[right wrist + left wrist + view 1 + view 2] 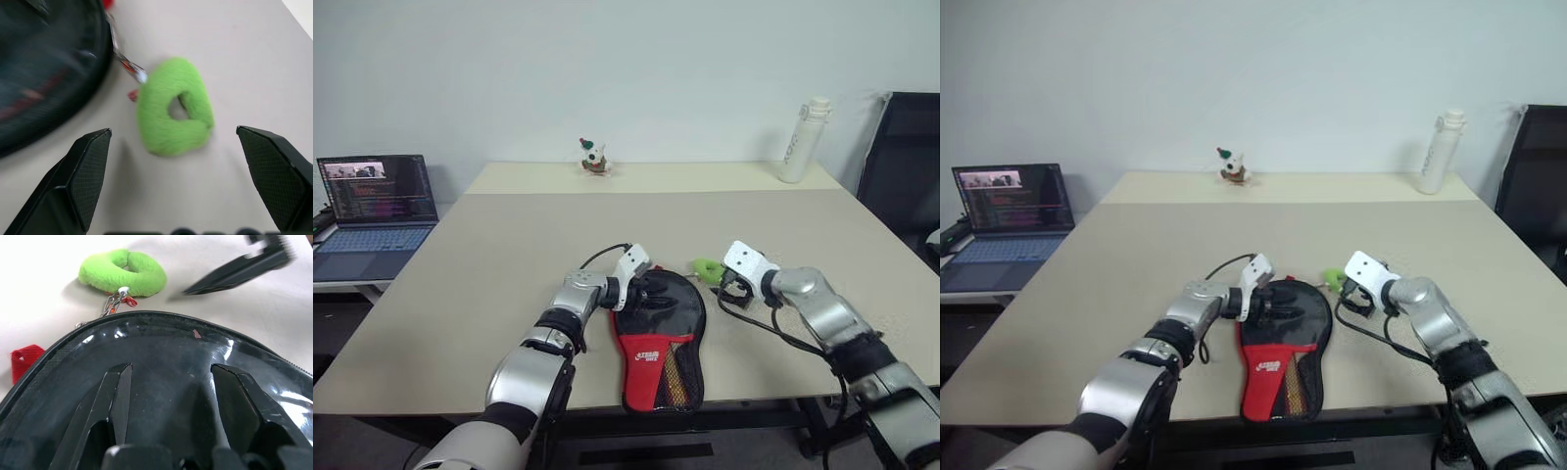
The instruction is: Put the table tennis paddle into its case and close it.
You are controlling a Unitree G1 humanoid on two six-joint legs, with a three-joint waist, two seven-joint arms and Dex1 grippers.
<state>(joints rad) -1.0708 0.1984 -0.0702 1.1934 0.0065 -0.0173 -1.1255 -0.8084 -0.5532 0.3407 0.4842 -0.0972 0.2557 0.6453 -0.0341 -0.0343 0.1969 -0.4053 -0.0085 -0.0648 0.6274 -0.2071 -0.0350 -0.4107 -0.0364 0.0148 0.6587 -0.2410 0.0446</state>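
From the head, the left gripper (641, 291) rests on the case (658, 338), fingers parted, pressing its black round end; the case lies at the table's (509, 255) near edge. The right gripper (173, 169), spread wide and empty, hovers over the green fluffy charm (173, 107) clipped to the case. I cannot tell whether the paddle is inside.

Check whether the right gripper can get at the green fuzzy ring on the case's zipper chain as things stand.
Probably yes. The right gripper is open, its fingers either side of the green ring, which lies on bare table beside the case. Nothing lies between them; the left gripper rests on the case.
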